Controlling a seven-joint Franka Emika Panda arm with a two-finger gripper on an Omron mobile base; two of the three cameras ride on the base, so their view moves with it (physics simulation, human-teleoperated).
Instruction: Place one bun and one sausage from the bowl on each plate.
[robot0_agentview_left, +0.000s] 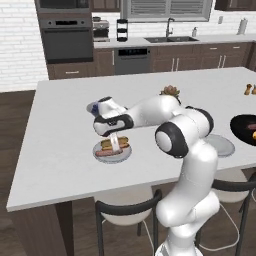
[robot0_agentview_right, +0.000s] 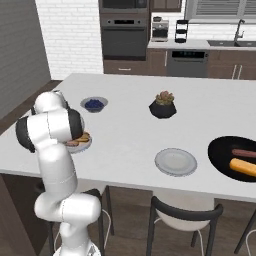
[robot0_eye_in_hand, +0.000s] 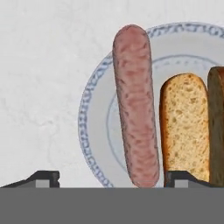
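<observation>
A grey plate (robot0_agentview_left: 100, 154) near the counter's front left carries a pink sausage (robot0_eye_in_hand: 135, 105) and a tan bun (robot0_eye_in_hand: 186, 127) lying side by side. My gripper (robot0_agentview_left: 117, 143) hangs just above this plate, open, its fingertips (robot0_eye_in_hand: 41, 179) spread wide on either side of the sausage without touching it. In the right base view my arm partly hides that plate (robot0_agentview_right: 85, 146). A second grey plate (robot0_agentview_right: 175, 161) lies bare further right. The wide black bowl (robot0_agentview_right: 220, 155) at the right edge holds one sausage (robot0_agentview_right: 243, 151) and one bun (robot0_agentview_right: 243, 167).
A small grey bowl of blueberries (robot0_agentview_right: 94, 104) and a black succulent pot (robot0_agentview_right: 163, 106) stand further back on the white counter (robot0_agentview_left: 60, 125). Black stools (robot0_agentview_right: 182, 215) stand at the counter's front edge. A back counter with a sink (robot0_agentview_left: 170, 39) runs along the far wall.
</observation>
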